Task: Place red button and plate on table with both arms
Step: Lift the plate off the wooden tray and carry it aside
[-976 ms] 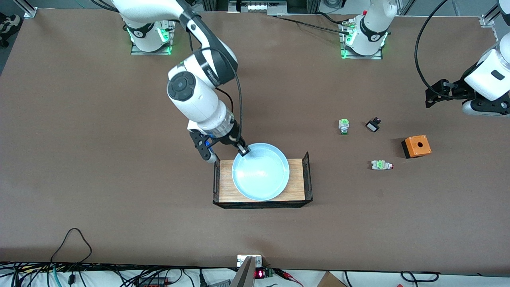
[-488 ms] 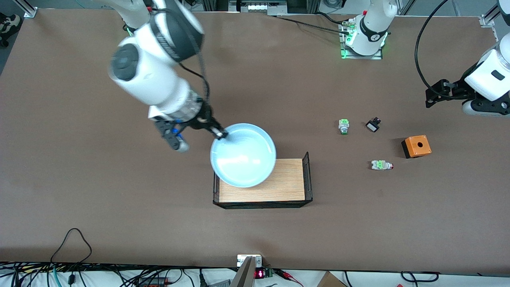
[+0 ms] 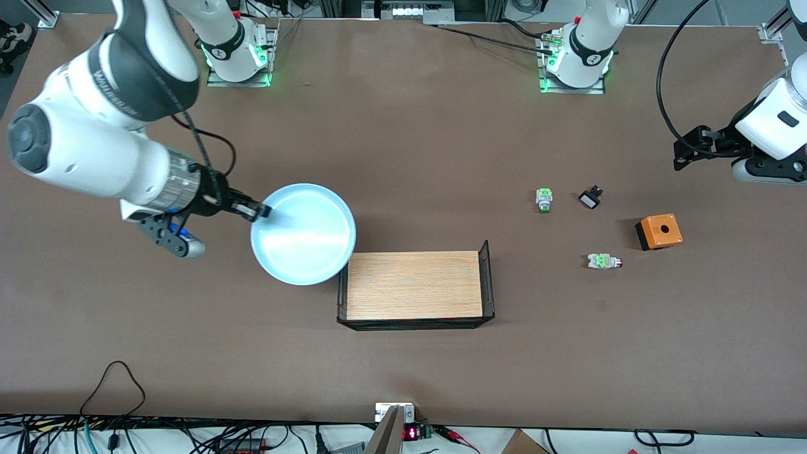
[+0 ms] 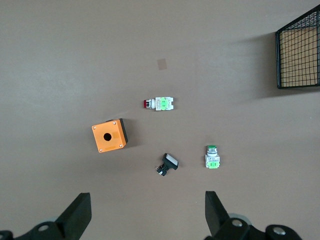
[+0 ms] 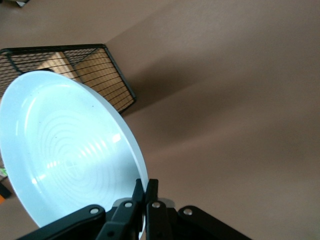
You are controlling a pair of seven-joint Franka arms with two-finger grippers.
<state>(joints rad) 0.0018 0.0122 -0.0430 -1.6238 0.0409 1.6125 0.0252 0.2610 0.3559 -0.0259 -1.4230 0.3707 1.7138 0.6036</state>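
Observation:
My right gripper [image 3: 260,212] [image 5: 145,189] is shut on the rim of the light-blue plate [image 3: 304,234] [image 5: 65,155], holding it in the air over the table [image 3: 403,126] beside the wooden tray's end toward the right arm. The red button [image 3: 604,261] [image 4: 161,103] lies on its side on the table toward the left arm's end, nearer the front camera than the other small parts. My left gripper [image 3: 684,153] [image 4: 147,217] waits open and empty high above that end of the table, with the red button below it.
A light-wood tray [image 3: 413,285] with black mesh ends sits mid-table with nothing on it. Near the red button lie a green-capped switch [image 3: 544,200] [image 4: 212,157], a small black-and-white part [image 3: 590,198] [image 4: 169,164] and an orange box [image 3: 659,231] [image 4: 108,136].
The right arm has lifted the plate off the tray and swung it toward the right arm's end of the table. The left arm has not moved.

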